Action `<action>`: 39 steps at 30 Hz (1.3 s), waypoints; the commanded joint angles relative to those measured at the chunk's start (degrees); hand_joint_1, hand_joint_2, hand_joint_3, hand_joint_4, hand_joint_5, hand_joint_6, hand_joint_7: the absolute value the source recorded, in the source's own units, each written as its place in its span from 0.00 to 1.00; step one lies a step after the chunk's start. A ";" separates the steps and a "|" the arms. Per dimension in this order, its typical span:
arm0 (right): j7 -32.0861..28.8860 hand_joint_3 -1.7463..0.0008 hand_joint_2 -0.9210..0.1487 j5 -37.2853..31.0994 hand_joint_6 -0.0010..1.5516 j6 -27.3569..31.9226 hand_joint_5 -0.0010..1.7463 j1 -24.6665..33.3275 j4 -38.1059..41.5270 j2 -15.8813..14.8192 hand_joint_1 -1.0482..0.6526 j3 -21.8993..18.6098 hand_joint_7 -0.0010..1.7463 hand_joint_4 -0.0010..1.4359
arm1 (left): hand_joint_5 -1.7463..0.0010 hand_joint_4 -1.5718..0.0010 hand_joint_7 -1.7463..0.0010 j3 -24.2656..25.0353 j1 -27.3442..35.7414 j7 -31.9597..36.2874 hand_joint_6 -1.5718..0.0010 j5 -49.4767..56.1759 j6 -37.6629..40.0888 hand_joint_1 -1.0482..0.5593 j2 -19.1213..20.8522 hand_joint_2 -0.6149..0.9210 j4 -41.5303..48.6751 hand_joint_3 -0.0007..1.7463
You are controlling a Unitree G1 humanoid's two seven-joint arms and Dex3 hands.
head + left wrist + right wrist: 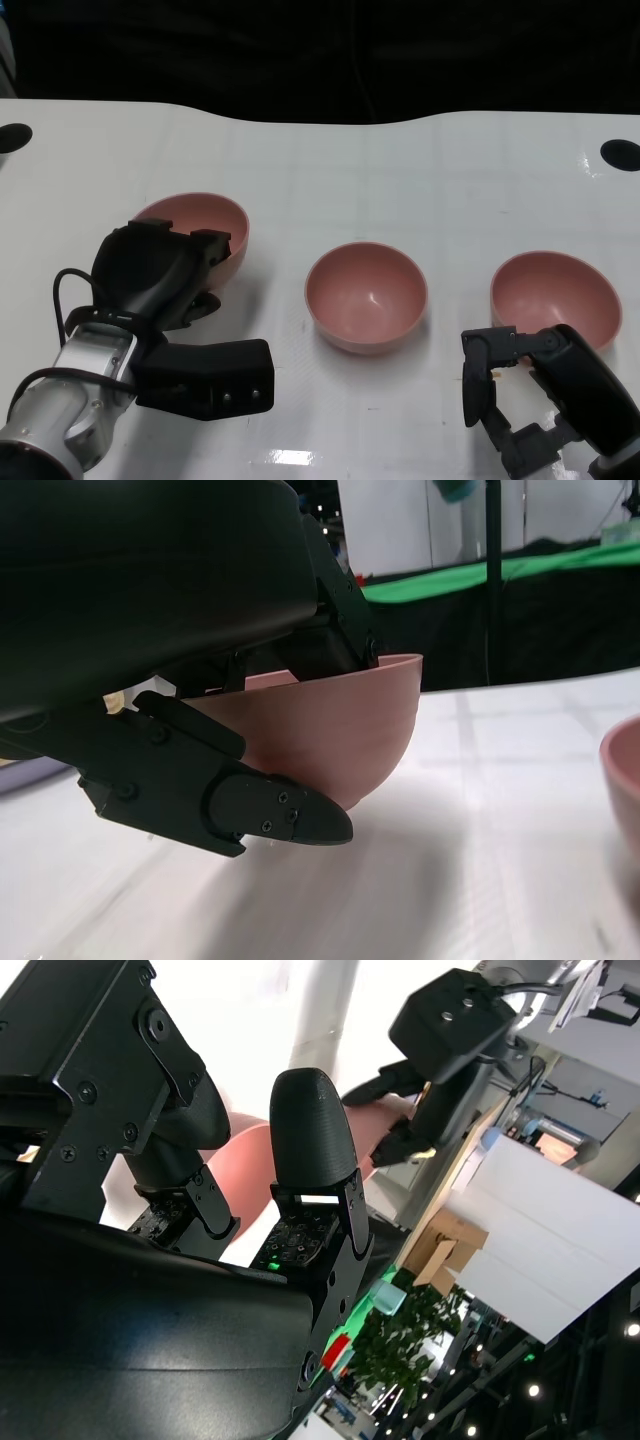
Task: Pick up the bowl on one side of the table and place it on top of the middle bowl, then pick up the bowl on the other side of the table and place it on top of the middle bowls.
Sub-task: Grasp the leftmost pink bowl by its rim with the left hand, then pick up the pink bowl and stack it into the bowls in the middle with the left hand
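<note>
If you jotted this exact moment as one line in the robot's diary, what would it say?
stage: first pick | left hand: grips left bowl at rim, bowl tilted | right hand: closed, beside right bowl | middle bowl: bare, nothing stacked

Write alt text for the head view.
The left hand grips the tilted left pink bowl by its rim on a white table. Two more pink bowls sit upright, middle and right, with the right hand near the latter.

Three plain pink bowls: the middle bowl [366, 296], the left bowl [215, 225] to one side of it and the right bowl [555, 295] to the other. The table [400, 170] is white with a faint grid. Both hands, left [160, 270] and right [520, 400], are black, on silver forearms
</note>
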 commanded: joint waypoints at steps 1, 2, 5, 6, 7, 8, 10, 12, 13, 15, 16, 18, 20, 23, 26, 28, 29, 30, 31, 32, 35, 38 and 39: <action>-0.23 0.00 0.79 0.21 0.60 -0.20 1.00 0.20 -0.16 -0.46 0.73 -0.10 0.85 0.73 | 0.00 0.48 0.33 1.17 1.19 -1.95 0.47 -1.08 -0.42 0.52 1.77 0.95 -4.54 0.26; -0.20 0.00 0.79 0.24 0.60 -0.20 1.00 0.20 -0.17 -0.46 0.73 -0.09 0.85 0.73 | 0.00 0.48 0.33 1.23 1.32 -2.24 0.47 -1.20 -0.42 0.52 1.88 0.95 -5.09 0.26; -0.21 0.00 0.79 0.24 0.60 -0.20 1.00 0.20 -0.17 -0.46 0.73 -0.10 0.85 0.73 | 0.00 0.47 0.33 1.26 1.56 -2.67 0.47 -1.28 -0.20 0.52 2.00 0.95 -5.71 0.27; -0.21 0.00 0.79 0.24 0.60 -0.20 1.00 0.20 -0.17 -0.46 0.73 -0.09 0.85 0.73 | 0.00 0.47 0.33 1.28 1.60 -2.73 0.47 -1.28 -0.17 0.52 2.01 0.95 -5.80 0.27; -0.21 0.00 0.79 0.24 0.60 -0.20 1.00 0.20 -0.17 -0.46 0.73 -0.09 0.85 0.73 | 0.00 0.47 0.34 1.30 1.63 -2.78 0.46 -1.27 -0.15 0.52 2.01 0.95 -5.86 0.27; -0.21 0.00 0.79 0.24 0.60 -0.20 1.00 0.20 -0.17 -0.46 0.74 -0.09 0.85 0.73 | 0.00 0.47 0.34 1.32 1.65 -2.81 0.46 -1.25 -0.14 0.52 2.00 0.94 -5.90 0.27; -0.21 0.00 0.79 0.24 0.60 -0.20 1.00 0.20 -0.17 -0.46 0.74 -0.09 0.85 0.73 | 0.00 0.47 0.34 1.35 1.68 -2.85 0.46 -1.22 -0.13 0.52 1.99 0.94 -5.94 0.28; -0.27 0.00 0.79 0.18 0.60 0.08 1.00 0.26 -0.36 -0.38 0.74 -0.06 0.85 0.73 | 0.00 0.49 0.29 1.34 1.49 -4.84 0.47 -1.97 -2.42 0.49 2.10 0.93 -12.27 0.23; -0.15 0.00 0.79 0.36 0.60 0.31 1.00 0.30 -0.46 -0.33 0.74 0.00 0.85 0.73 | 0.00 0.49 0.28 1.42 1.49 -5.83 0.48 -2.56 -3.29 0.49 2.06 0.92 -14.57 0.21; 0.00 0.00 0.79 0.62 0.60 0.56 1.00 0.33 -0.57 -0.30 0.74 0.08 0.85 0.73 | 0.00 0.49 0.26 1.72 1.74 -7.01 0.48 -3.08 -3.89 0.48 1.98 0.92 -16.49 0.19; 0.02 0.00 0.79 0.68 0.60 0.61 1.00 0.33 -0.59 -0.31 0.74 0.10 0.85 0.73 | 0.00 0.49 0.25 1.90 1.91 -7.38 0.49 -3.11 -3.95 0.48 1.94 0.92 -16.88 0.19; -0.01 0.00 0.79 0.69 0.60 0.63 1.00 0.34 -0.61 -0.34 0.74 0.14 0.84 0.73 | 0.00 0.49 0.25 2.15 2.12 -7.78 0.49 -3.04 -4.01 0.48 1.90 0.92 -17.25 0.18; -0.02 0.00 0.79 0.70 0.60 0.65 1.00 0.34 -0.63 -0.35 0.74 0.15 0.84 0.72 | 0.00 0.49 0.24 2.29 2.19 -8.00 0.49 -2.98 -4.06 0.48 1.85 0.92 -17.37 0.18; -0.02 0.00 0.79 0.70 0.60 0.67 1.00 0.35 -0.65 -0.35 0.74 0.15 0.84 0.72 | 0.00 0.49 0.24 2.44 2.24 -8.15 0.49 -2.89 -4.13 0.48 1.77 0.93 -17.40 0.18; -0.02 0.00 0.79 0.70 0.60 0.67 1.00 0.35 -0.65 -0.35 0.74 0.16 0.84 0.72 | 0.00 0.49 0.24 2.58 2.28 -8.25 0.49 -2.80 -4.20 0.48 1.68 0.93 -17.42 0.18; -0.03 0.00 0.79 0.70 0.60 0.68 1.00 0.35 -0.66 -0.35 0.74 0.16 0.84 0.72 | 0.00 0.49 0.24 2.65 2.30 -8.30 0.50 -2.74 -4.24 0.48 1.64 0.93 -17.42 0.18; -0.20 0.00 0.79 0.43 0.60 0.40 1.00 0.18 -0.44 -0.26 0.74 0.19 0.84 0.72 | 0.00 0.49 0.23 1.60 0.43 -9.45 0.50 -3.72 -6.28 0.48 0.66 0.93 -16.88 0.18; -0.39 0.00 0.79 0.15 0.60 0.21 1.00 0.08 -0.33 -0.18 0.73 0.20 0.84 0.73 | 0.03 0.47 0.36 0.76 -1.09 -9.63 0.45 -4.53 -8.46 0.48 -0.26 0.92 -16.00 0.18; -0.61 0.00 0.79 -0.18 0.60 -0.09 1.00 -0.04 -0.19 -0.14 0.73 0.20 0.84 0.73 | 0.03 0.45 0.46 0.12 -2.29 -9.48 0.39 -5.12 -10.47 0.49 -1.10 0.90 -14.85 0.18; -0.76 0.00 0.80 -0.40 0.60 -0.28 1.00 -0.10 -0.11 -0.12 0.73 0.20 0.84 0.73 | 0.01 0.45 0.49 -0.19 -3.00 -9.24 0.37 -5.45 -11.86 0.50 -1.62 0.89 -13.95 0.18; -0.90 0.00 0.80 -0.58 0.60 -0.45 1.00 -0.15 -0.03 -0.12 0.73 0.19 0.84 0.74 | 0.00 0.45 0.51 0.14 -3.43 -8.77 0.35 -5.36 -13.52 0.50 -2.06 0.88 -12.54 0.18; -0.94 0.00 0.80 -0.61 0.60 -0.48 1.00 -0.15 -0.01 -0.12 0.73 0.19 0.84 0.74 | 0.00 0.45 0.51 0.55 -3.54 -8.76 0.35 -5.13 -14.27 0.50 -2.30 0.88 -11.99 0.18; -0.96 0.00 0.80 -0.61 0.60 -0.48 1.00 -0.16 -0.01 -0.13 0.73 0.21 0.84 0.74 | 0.00 0.45 0.51 0.62 -3.56 -8.76 0.36 -5.09 -14.39 0.50 -2.34 0.88 -11.90 0.18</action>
